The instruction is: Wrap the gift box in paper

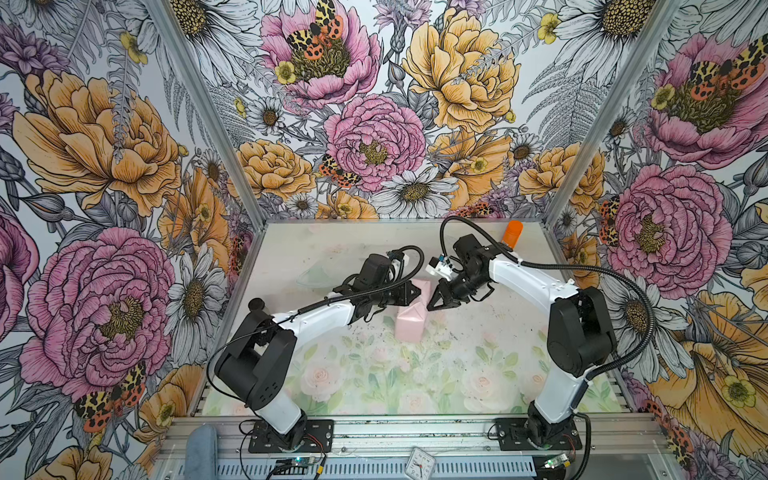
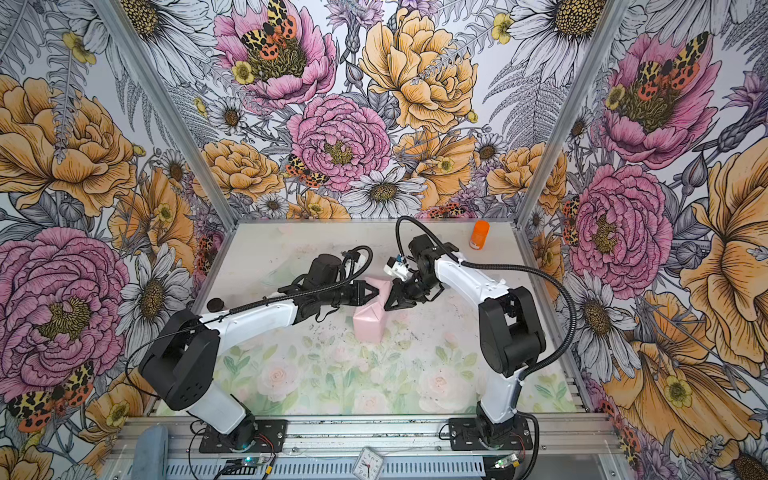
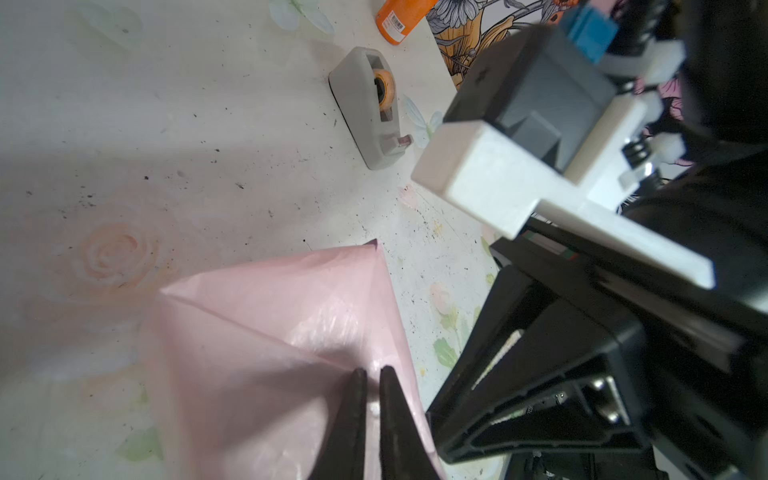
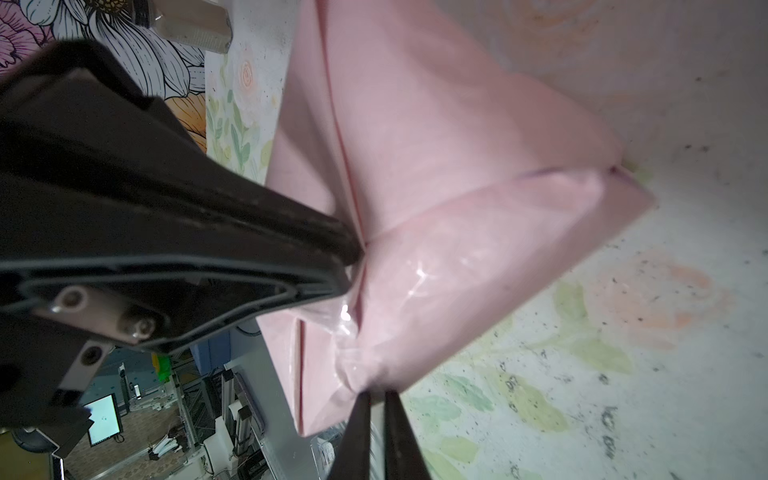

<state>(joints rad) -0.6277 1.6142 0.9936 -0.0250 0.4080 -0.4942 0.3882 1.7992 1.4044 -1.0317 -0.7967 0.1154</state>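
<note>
The gift box is hidden inside the paper (image 1: 409, 326) (image 2: 368, 326), which is folded round it pale pink side out, mid-table. My left gripper (image 1: 417, 293) (image 2: 375, 293) (image 3: 372, 374) is shut, its tips pressed onto a folded flap of the paper (image 3: 270, 332). My right gripper (image 1: 430, 307) (image 2: 387, 307) (image 4: 376, 392) is shut, its tips against the paper's (image 4: 436, 166) end, where crinkled clear tape (image 4: 345, 328) lies over the fold. Whether tape sits between those tips is not discernible. The two grippers nearly meet over the parcel.
A grey tape dispenser (image 3: 370, 112) stands on the table beyond the parcel. An orange container (image 1: 512, 235) (image 2: 480, 235) (image 3: 401, 16) lies near the back right corner. A small clock (image 1: 419, 463) rests on the front rail. Floral walls close three sides.
</note>
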